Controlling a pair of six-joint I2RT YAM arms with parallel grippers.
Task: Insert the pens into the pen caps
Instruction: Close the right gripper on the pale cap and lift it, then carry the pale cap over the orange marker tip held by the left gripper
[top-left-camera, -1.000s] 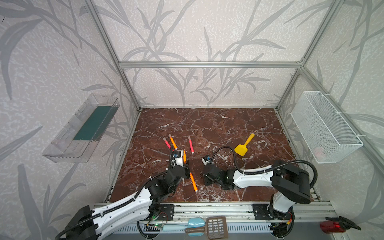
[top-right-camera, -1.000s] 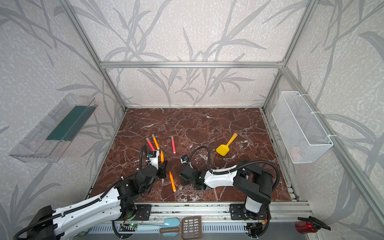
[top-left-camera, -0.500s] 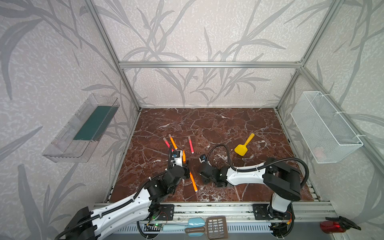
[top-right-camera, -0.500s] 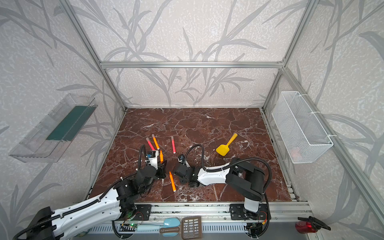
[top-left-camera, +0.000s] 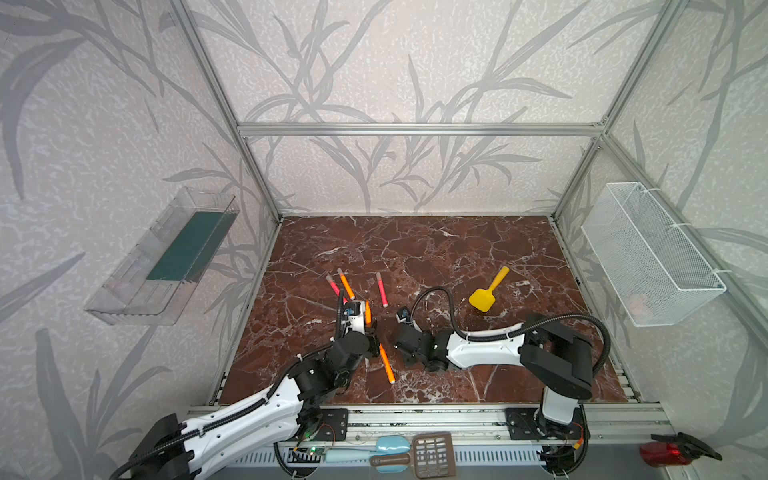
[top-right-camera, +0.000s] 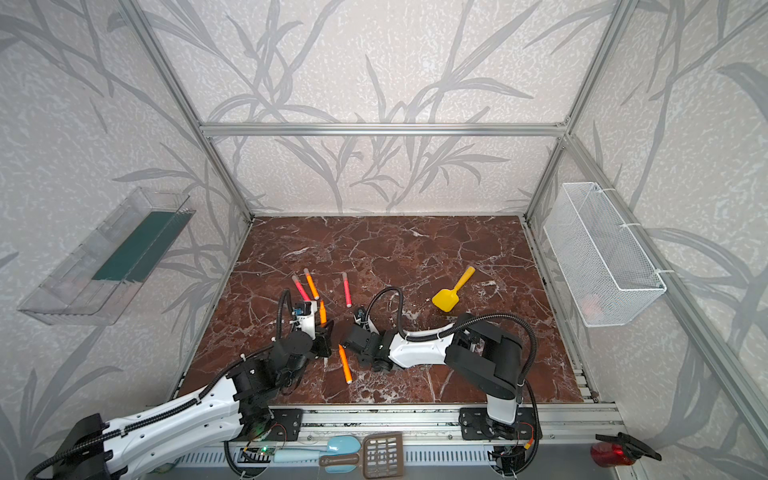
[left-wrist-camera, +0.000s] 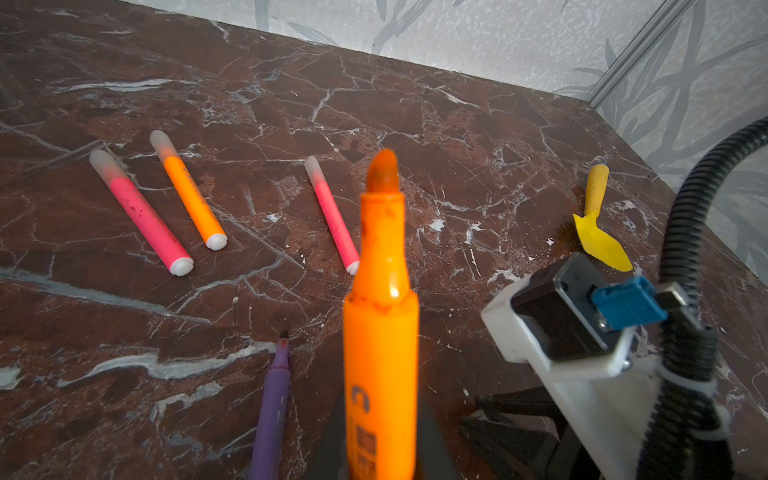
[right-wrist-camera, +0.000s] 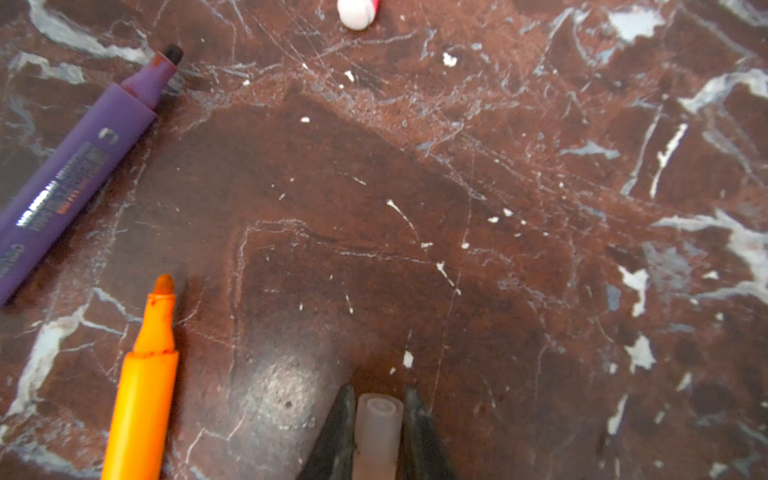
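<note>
Step in hand: pairing one pen with one cap. Both parts are being held but are not yet joined.

The left hand (left-wrist-camera: 380, 455) is clamping the barrel of an uncapped orange pen (left-wrist-camera: 380, 316). Its jaws are sitting narrow around it, and the felt tip is pointing forward, away from the wrist. In both top views this pen (top-left-camera: 368, 311) is sticking up above the bench (top-left-camera: 415, 249), towards its front left.

The right hand (right-wrist-camera: 378, 399) is pinching a pen cap (right-wrist-camera: 376, 428), jaws narrow, one finger pressing each side of the tube. The hand is sitting low over the bench, close to the left hand. I cannot tell whether the cap's forward end is its open mouth.

Lying loose on the bench are a second uncapped orange pen (right-wrist-camera: 145, 395), between the two hands, and an uncapped purple pen (right-wrist-camera: 79, 166) beside it. Further back, three pens are already wearing caps: red-pink (left-wrist-camera: 141, 212), orange (left-wrist-camera: 189, 195), red-pink (left-wrist-camera: 332, 216). The yellow spatula (top-left-camera: 486, 293) is lying well off to the right and is not involved.

Judgement on the next move: the cap is needing a lift clear of the bench. Its mouth then needs turning to face the held pen's tip, with the two axes lined up, before a straight push until it seats. The bore is small, so any tilt is risking a jam of the tip against the rim.
</note>
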